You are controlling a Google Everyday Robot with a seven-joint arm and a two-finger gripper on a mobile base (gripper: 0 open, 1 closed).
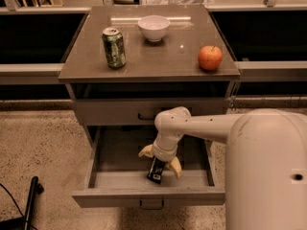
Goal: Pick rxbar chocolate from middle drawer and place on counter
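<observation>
The rxbar chocolate (pixel 156 171), a small black bar with a white patch, lies in the open middle drawer (pixel 115 153) near its front wall. My gripper (pixel 160 160) reaches down into the drawer from the right. Its yellow fingers (pixel 145 151) stand apart on either side of the bar's upper end, the right one close against it. The bar rests on the drawer floor. The counter (pixel 158 56) is the glossy top of the cabinet above.
On the counter stand a green drink can (pixel 114 47) at the left, a white bowl (pixel 153 28) at the back and a red apple (pixel 210 57) at the right. The shut top drawer (pixel 115 111) overhangs the open one. A black pole (pixel 29 200) lies on the floor at left.
</observation>
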